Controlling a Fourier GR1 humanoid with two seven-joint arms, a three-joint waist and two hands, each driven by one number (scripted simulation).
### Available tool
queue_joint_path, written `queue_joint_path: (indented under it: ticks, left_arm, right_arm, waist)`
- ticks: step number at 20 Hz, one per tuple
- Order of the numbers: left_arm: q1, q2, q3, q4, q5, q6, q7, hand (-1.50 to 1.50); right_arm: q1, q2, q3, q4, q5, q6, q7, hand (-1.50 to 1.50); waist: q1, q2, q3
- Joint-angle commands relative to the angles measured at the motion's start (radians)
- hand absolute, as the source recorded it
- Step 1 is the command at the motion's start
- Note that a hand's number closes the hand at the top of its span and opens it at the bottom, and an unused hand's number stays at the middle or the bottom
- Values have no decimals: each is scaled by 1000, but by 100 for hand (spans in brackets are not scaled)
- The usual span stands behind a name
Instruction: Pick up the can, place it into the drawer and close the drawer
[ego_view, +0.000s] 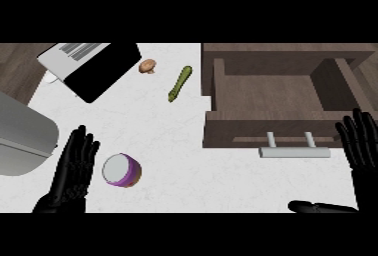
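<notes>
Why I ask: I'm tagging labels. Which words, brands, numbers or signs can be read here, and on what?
None: no readable text shows anywhere.
Can: purple side, white top, no label visible.
Appliance at top left: grey stripes only, no letters.
Drawer: plain wood front with a handle, no marking.

The can (120, 170) is small and purple with a pale, silvery round top. That top faces up, and a strip of the purple wall shows along its lower right side. It stands on the white tabletop (184, 165), down at the left. The drawer (273, 95) is dark brown wood and stands pulled open at the right, its bare wooden floor showing. A silver bar handle (294, 151) sits on its front panel. The can and the drawer are well apart.
</notes>
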Motion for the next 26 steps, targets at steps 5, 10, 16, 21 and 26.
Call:
queue_joint_path:
  ticks: [5, 10, 16, 21, 26]
  left_arm:
    - [21, -4, -46, 29, -38, 94, 26, -150]
    - [-17, -4, 89, 180, 98, 68, -121, -150]
    - [-35, 6, 133, 242, 132, 43, -165, -150]
    - [2, -4, 92, 322, 125, 85, -261, -150]
    - [-18, 15, 183, 409, 232, 44, -358, -150]
  right_arm:
    - [108, 6, -28, 1, -37, 71, -89, -150]
    - [96, 3, -64, -84, -56, 60, -20, -150]
    - [137, 14, -79, 6, -52, 119, -130, -150]
    - [134, 38, -60, -49, -19, 102, -87, -150]
    - [71, -6, -155, 29, -86, 143, -93, -150]
  waist:
    - [-3, 0, 0]
    - [-6, 0, -1]
    - [-4, 1, 0]
    - [-3, 0, 0]
    - [-1, 1, 0]
